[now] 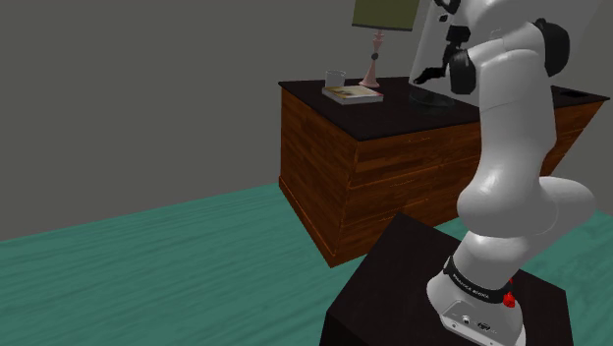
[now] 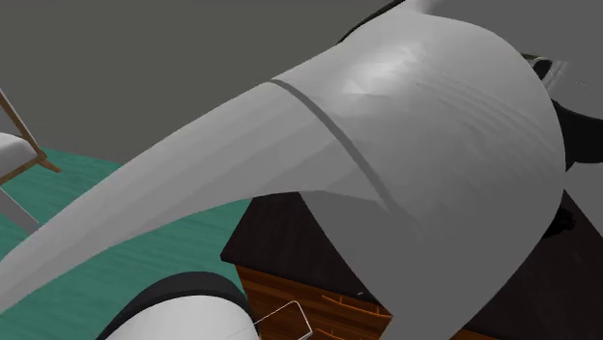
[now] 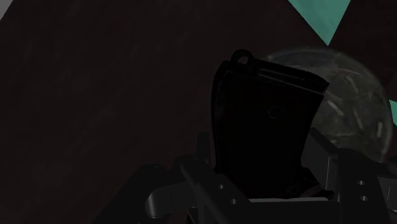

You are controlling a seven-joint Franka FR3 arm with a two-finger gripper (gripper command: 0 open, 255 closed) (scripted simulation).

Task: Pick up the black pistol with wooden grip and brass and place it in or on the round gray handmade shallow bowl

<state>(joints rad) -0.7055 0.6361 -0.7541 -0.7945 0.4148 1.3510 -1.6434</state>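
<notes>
Pistol [image 3: 267, 121] sits clasped in the gripper [image 3: 264, 181] just beside the bowl [image 3: 353, 105], so seemingly only the placing remains.

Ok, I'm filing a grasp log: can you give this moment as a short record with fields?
gripper: fingers clasp the black pistol
bowl: round grey bowl, beyond the pistol, on the desk top
surface: dark desk top
also on desk: lamp, book, mug
task state: pistol lifted, not yet in the bowl
</notes>
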